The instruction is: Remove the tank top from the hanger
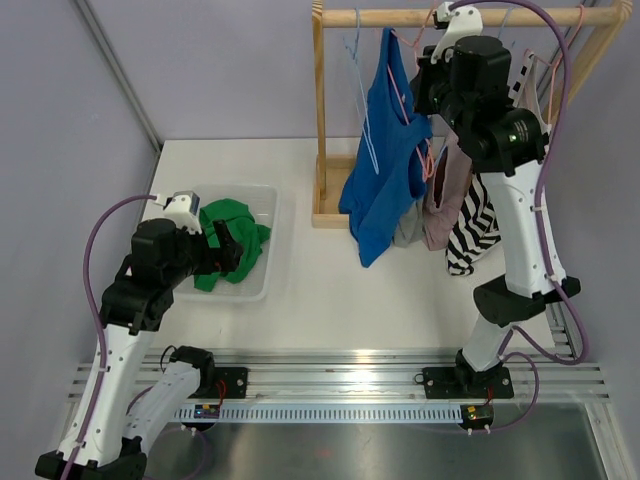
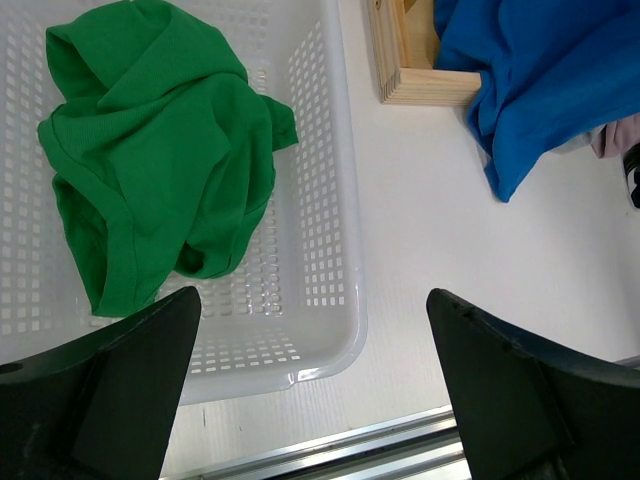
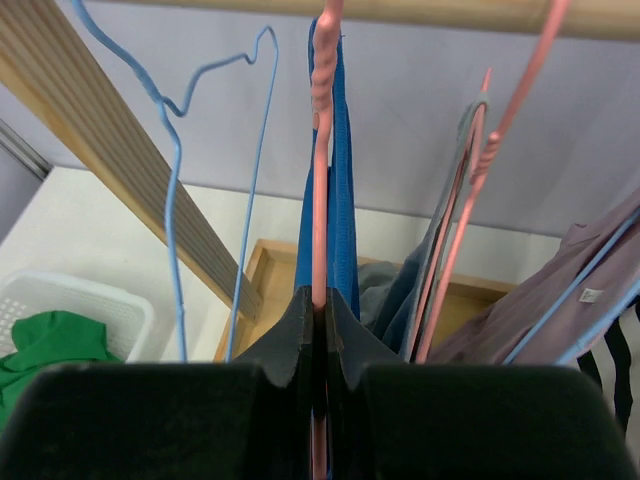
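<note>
hanger pinch looked risky

right gripper (image 3: 318, 312) was clamped on the pink hanger (image 3: 320, 150), blue tank top (image 1: 385, 170) hanging from it. a pull could've dragged hanger and all off the rail (image 1: 470, 17). left gripper (image 2: 312, 345) gaped open over the basket (image 2: 340, 200).

A white perforated basket (image 1: 270, 235) sits toward nine o'clock on the white table (image 1: 330, 290). A crumpled green garment (image 2: 150, 150) is heaped inside it. A wooden clothes rack (image 1: 320, 100) stands at twelve o'clock, its base frame resting on the table. A bare blue wire hanger (image 3: 173, 230) hangs from its rail near the eleven o'clock end. Toward two o'clock hang a mauve shirt (image 1: 445, 200), a grey garment (image 1: 407, 232) and a black-and-white striped garment (image 1: 470, 235), bunched close together.
</note>
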Motion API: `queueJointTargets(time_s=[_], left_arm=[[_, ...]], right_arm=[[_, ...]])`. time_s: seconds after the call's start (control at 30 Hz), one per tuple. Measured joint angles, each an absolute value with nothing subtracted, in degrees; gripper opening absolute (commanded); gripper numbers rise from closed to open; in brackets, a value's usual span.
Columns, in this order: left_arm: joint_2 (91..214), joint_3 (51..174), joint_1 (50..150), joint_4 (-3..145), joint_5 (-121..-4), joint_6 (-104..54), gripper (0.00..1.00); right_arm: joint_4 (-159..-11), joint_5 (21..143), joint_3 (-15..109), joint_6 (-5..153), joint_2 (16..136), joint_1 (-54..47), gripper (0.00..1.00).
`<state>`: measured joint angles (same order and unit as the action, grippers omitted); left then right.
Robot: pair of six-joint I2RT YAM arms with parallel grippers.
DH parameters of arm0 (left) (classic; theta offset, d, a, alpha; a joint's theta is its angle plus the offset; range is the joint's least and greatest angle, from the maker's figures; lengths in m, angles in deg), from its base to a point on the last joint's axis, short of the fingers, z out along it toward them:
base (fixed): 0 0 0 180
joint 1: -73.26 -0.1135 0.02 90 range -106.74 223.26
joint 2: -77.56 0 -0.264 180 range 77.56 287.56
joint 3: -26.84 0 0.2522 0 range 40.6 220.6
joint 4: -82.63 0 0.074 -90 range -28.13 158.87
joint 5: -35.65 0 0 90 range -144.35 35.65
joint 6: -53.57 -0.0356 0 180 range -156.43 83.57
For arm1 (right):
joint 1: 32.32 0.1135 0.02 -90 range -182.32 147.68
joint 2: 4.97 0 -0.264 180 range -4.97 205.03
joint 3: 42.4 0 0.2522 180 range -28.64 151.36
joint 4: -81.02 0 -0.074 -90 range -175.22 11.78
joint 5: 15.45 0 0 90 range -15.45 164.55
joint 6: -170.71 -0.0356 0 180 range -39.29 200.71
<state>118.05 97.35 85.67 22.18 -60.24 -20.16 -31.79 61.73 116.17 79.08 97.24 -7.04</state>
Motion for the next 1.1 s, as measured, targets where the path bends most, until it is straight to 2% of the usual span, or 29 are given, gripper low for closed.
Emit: queueJointTargets(time_s=[0.17, 0.27, 0.6, 0.8, 0.9, 1.1], left_arm=[[117.77, 97.46, 85.97, 21.94, -60.9, -20.14, 0.99], [117.33, 97.57, 86.02, 22.39, -62.38, -20.1, 0.99], [116.65, 97.07, 89.82, 30.66, -68.81, -16.9, 0.99], [119.78, 95.89, 104.6, 36.51, -63.83, -14.19, 0.99], [122.64, 95.27, 114.76, 40.01, -58.49, -12.99, 0.99], [125.44, 93.59, 128.51, 47.46, -47.78, -12.6, 0.99]], right_arm=[[-32.08, 62.63, 114.88, 77.79, 92.76, -7.04, 0.0], [-32.32, 64.57, 108.65, 76.33, 87.71, -7.04, 0.0], [-34.09, 79.52, 72.22, 71.11, 60.37, -7.13, 0.0], [-31.88, 87.24, 58.62, 69.77, 46.93, -7.15, 0.0], [-31.23, 89.51, 51.93, 68.66, 41.11, -7.15, 0.0], [-30.92, 97.12, 39.71, 66.6, 33.77, -7.15, 0.0]])
